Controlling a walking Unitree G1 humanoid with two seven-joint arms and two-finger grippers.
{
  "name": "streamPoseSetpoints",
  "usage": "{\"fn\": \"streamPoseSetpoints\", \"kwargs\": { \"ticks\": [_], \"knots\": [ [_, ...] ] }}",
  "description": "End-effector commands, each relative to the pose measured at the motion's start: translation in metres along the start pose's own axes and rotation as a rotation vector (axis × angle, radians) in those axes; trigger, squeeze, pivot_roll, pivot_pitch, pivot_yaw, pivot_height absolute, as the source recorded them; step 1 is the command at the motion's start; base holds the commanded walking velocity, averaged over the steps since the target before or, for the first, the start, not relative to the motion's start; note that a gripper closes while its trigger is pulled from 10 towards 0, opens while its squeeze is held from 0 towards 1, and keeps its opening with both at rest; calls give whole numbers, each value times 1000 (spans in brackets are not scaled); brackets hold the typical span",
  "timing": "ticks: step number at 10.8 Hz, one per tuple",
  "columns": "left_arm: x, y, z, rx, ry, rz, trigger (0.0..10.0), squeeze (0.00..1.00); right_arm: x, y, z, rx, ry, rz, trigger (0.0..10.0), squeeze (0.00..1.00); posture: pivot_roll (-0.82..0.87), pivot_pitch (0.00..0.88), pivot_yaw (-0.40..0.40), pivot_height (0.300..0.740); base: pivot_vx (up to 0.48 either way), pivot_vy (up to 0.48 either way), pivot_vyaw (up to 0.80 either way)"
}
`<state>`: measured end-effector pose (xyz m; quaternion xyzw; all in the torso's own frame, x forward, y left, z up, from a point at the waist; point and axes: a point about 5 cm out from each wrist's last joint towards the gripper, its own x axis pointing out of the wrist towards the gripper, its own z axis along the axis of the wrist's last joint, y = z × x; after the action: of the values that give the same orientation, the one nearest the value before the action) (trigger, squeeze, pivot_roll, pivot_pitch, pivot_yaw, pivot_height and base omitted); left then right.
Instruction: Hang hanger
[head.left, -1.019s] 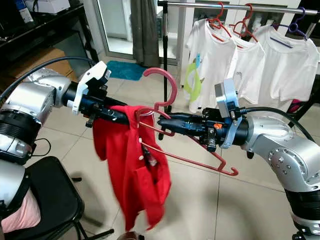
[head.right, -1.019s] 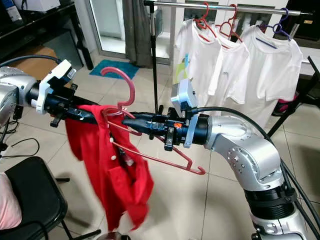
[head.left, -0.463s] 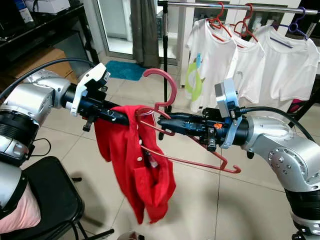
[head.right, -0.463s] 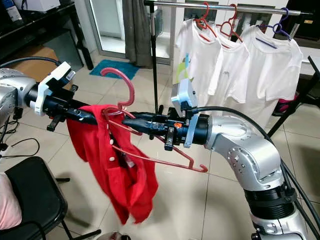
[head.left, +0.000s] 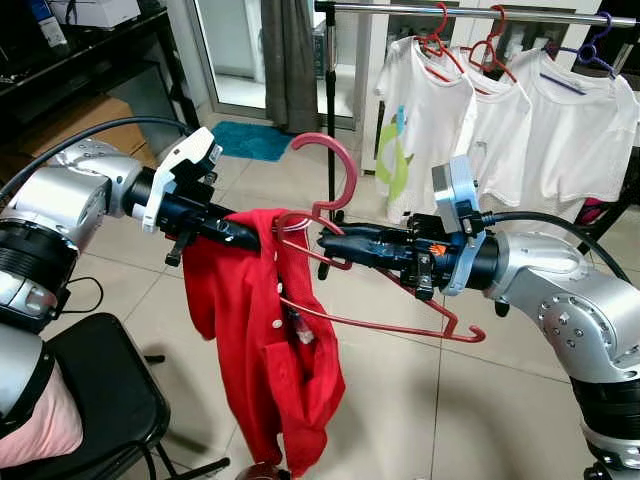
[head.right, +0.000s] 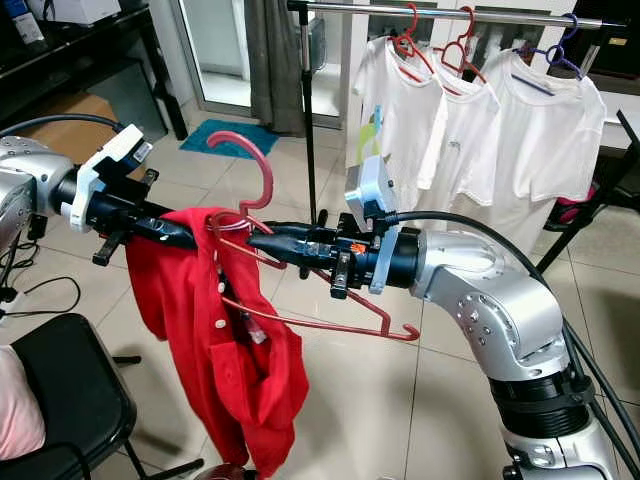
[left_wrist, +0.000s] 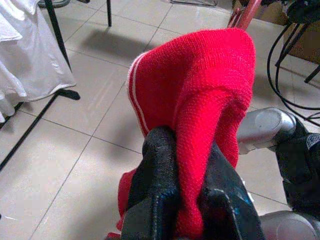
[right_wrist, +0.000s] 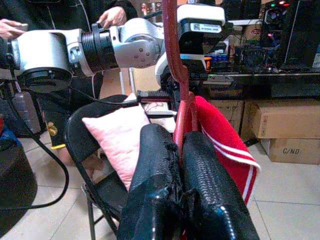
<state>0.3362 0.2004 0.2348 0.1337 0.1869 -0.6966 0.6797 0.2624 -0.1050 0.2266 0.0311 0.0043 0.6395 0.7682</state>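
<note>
A red hanger (head.left: 335, 170) with a curved hook pointing up is held at mid height in front of me. My right gripper (head.left: 325, 240) is shut on the hanger's neck, as the right wrist view shows with the red stem (right_wrist: 181, 115) between the black fingers (right_wrist: 205, 185). A red shirt (head.left: 275, 350) with white collar stripes hangs down from the hanger's left end. My left gripper (head.left: 250, 237) is shut on the shirt's collar (left_wrist: 200, 130). The hanger's bare right arm (head.left: 440, 325) sticks out below my right arm.
A clothes rail (head.left: 480, 12) stands behind with three white T-shirts (head.left: 500, 130) on red and purple hangers. A black chair (head.left: 90, 400) with a pink cushion (right_wrist: 117, 137) is at my lower left. A person's hands (right_wrist: 112, 15) show beyond the chair.
The red shirt has swung and now hangs straighter below the hanger. The hanger's hook has shifted slightly up and to the right. Both grippers keep their hold.
</note>
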Motion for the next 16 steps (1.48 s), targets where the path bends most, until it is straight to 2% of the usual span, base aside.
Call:
{"fn": "streamPoseSetpoints", "kwargs": {
  "ticks": [1, 2, 3, 5, 6, 7, 8, 9, 10, 11, 12, 13, 14, 15, 16],
  "knots": [
    [4, 0, 9, 22, -52, -27, 0, 0, 10, 9, 14, -39, -63, 84, 10000, 0, -95, 0, 110, 740, 0, 0, 0],
    [3, 1, 8, 28, -56, -10, 0, 0, 11, 4, 15, -38, -82, 28, 10000, 886, -94, 0, 109, 740, 0, 0, 0],
    [-1, 14, 2, 57, -38, 133, 0, 0, 1, -15, 21, -35, -155, -145, 10000, 1000, -91, 0, 105, 740, 0, 0, 0],
    [-4, 24, 1, 59, -55, 289, 0, 0, -21, -25, 23, -43, -203, -275, 10000, 1000, -90, 0, 102, 740, 0, 0, 0],
    [-4, 25, 2, 60, -72, 318, 0, 0, -35, -20, 26, -23, -253, -286, 10000, 1000, -88, 0, 97, 740, 0, 0, 0],
    [-4, 26, 4, 66, -92, 330, 0, 0, -39, -10, 22, 3, -260, -261, 10000, 1000, -88, 0, 96, 740, 0, 0, 0],
    [-3, 27, 9, 86, -117, 319, 0, 0, -34, 1, 0, 56, -144, -222, 10000, 1000, -92, 0, 96, 740, 0, 0, 0],
    [-2, 26, 15, 105, -134, 306, 0, 0, -26, -3, -32, 87, 35, -304, 10000, 1000, -103, 0, 103, 740, 0, 0, 0],
    [-2, 25, 16, 113, -121, 291, 0, 0, -21, -13, -52, 130, 121, -384, 10000, 1000, -116, 0, 112, 740, 0, 0, 0],
    [-2, 24, 12, 109, -91, 270, 0, 0, -16, -27, -85, 287, 228, -500, 10000, 373, -125, 0, 125, 740, 0, 0, 0],
    [-2, 24, 11, 108, -90, 271, 0, 0, -16, -30, -93, 314, 247, -527, 10000, 0, -127, 0, 126, 740, 0, 0, 0],
    [1, 25, 10, 105, -93, 270, 0, 0, -22, -45, -123, 398, 337, -691, 10000, 0, -131, 0, 131, 740, 0, 0, 0],
    [4, 25, 11, 106, -96, 262, 0, 0, -30, -54, -145, 473, 417, -796, 10000, 0, -129, 0, 133, 740, 0, 0, 0],
    [5, 25, 12, 109, -97, 253, 0, 0, -36, -56, -161, 512, 483, -835, 10000, 0, -130, 0, 142, 740, 0, 0, 0],
    [5, 25, 13, 112, -98, 251, 0, 0, -37, -53, -168, 537, 507, -815, 10000, 0, -129, 0, 145, 740, 0, 0, 0]
  ]
}}
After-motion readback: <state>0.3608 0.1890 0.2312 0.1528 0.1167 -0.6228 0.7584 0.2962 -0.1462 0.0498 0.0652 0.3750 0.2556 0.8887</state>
